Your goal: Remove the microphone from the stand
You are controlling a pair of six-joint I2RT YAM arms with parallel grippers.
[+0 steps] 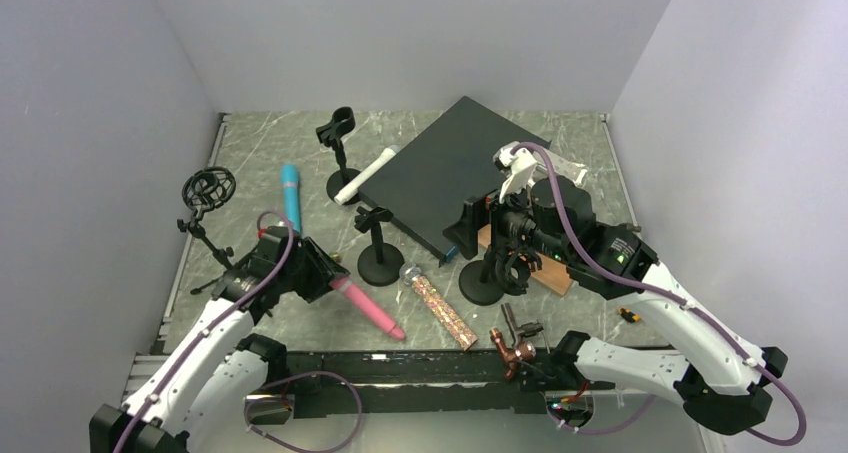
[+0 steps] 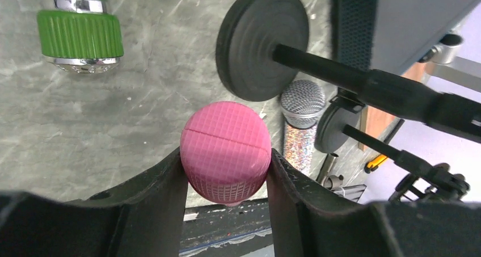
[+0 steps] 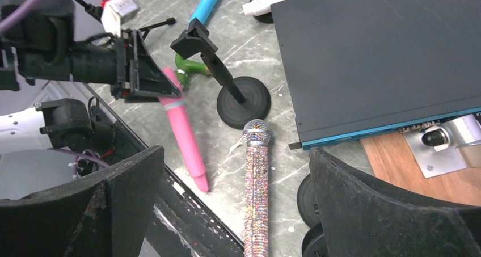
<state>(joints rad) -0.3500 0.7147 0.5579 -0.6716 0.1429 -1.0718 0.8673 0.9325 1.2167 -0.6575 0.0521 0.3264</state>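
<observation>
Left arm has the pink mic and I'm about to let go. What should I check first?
1. Left end effector shut on the head of the pink microphone: ok.
2. Pink microphone out of the nearest stand, whose clip is empty: ok.
3. Pink microphone's tail end resting on the table: cannot tell.
4. Glitter microphone lies apart from the pink one: ok.
5. Right end effector open and holding nothing: ok.
</observation>
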